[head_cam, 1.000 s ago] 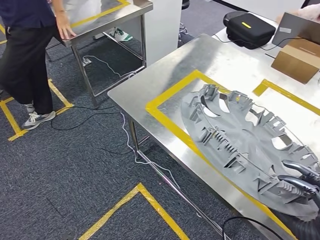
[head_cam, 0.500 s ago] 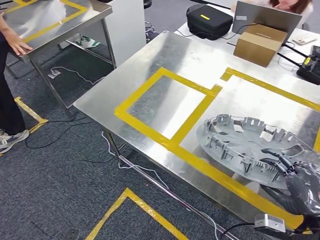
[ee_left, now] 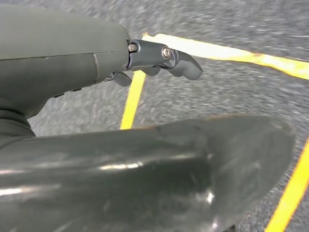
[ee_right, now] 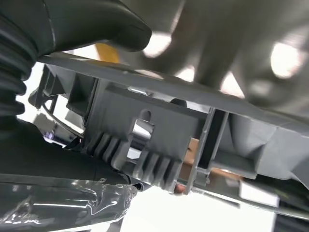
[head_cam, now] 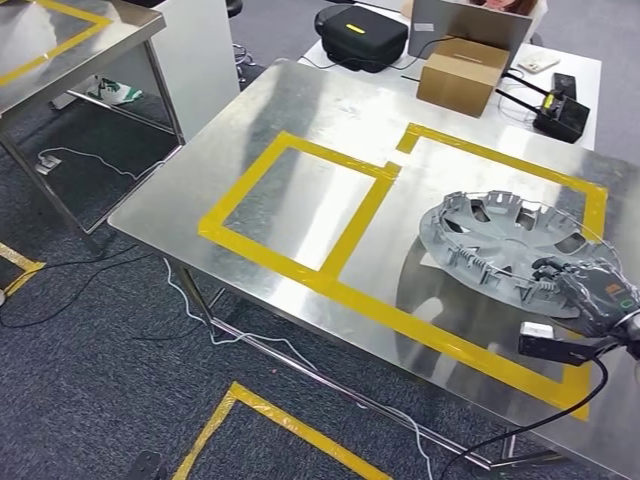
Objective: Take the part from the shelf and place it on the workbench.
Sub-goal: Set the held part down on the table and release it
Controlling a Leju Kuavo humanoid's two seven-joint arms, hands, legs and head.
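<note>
Swinging round with the robot's turn, the view now has the part over the counter, inside its right taped box. Right robot hand grasps its near rim, keeping it just above the surface for set-down; left robot hand hangs empty, fingers loosely curled.

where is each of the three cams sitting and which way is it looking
Head view: high on the body, looking forward and down at the workbench; right hand grips the grey part.
Left wrist view: behind the left hand, facing the carpet floor with yellow tape.
Right wrist view: behind the right hand, close on the part's ribbed rim.
Shared: head and right wrist views show the part.
</note>
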